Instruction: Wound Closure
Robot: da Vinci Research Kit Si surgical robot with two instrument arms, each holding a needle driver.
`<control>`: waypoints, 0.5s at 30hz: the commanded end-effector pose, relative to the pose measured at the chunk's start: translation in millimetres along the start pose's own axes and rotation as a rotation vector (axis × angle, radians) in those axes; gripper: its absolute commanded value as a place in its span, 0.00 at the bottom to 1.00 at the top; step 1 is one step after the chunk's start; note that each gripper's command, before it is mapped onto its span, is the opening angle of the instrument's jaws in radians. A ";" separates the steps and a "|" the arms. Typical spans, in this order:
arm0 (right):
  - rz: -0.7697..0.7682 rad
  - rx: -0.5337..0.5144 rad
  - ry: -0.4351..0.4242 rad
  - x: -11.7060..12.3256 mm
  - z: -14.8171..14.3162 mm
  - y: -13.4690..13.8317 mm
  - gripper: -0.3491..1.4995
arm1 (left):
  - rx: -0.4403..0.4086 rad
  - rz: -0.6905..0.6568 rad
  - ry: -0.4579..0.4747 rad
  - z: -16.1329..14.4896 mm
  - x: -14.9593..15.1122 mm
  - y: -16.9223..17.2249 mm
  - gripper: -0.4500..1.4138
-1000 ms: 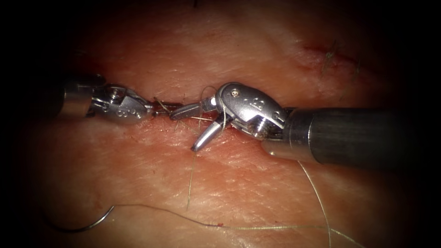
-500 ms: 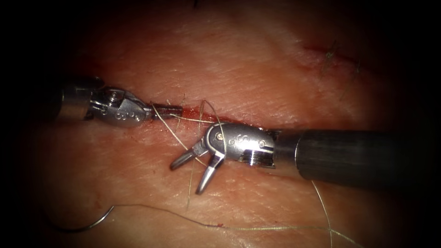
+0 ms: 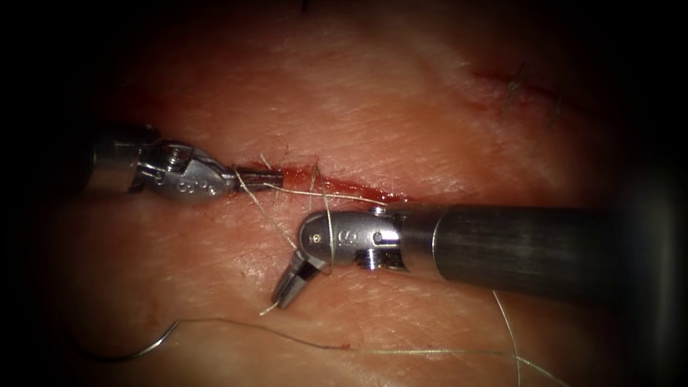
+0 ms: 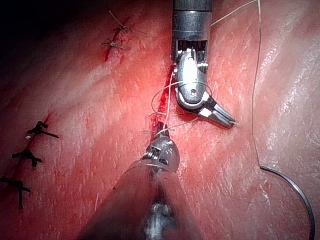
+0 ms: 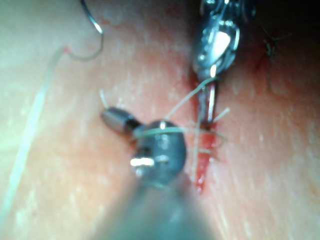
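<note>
Endoscope: the left steel needle driver clamps pale thread at the red cut; the right steel driver is clamped on the thread's end. The curved needle lies free on the pink tissue.
Left wrist: needle lies apart.
Right wrist: thread wraps the right tool

Dim, dark-vignetted endoscope view; right wrist view blurred.

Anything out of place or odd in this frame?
Only this: the needle lies loose on the tissue below the cut, held by neither tool. The right tool grips the thread, which wraps its wrist; the left tool holds thread at the cut.
</note>
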 end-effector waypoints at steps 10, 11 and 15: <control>0.054 -0.179 0.190 3.5 -9.5 0.9 0.00 | 0.000 -0.005 -0.013 -0.4 0.3 3.3 0.00; 0.066 -0.194 0.211 3.7 -10.1 0.9 0.00 | -0.001 -0.008 -0.016 -0.4 0.2 3.7 0.00; 0.077 -0.242 0.229 3.6 -11.3 1.4 0.00 | -0.003 -0.016 -0.014 -0.8 0.3 4.7 0.00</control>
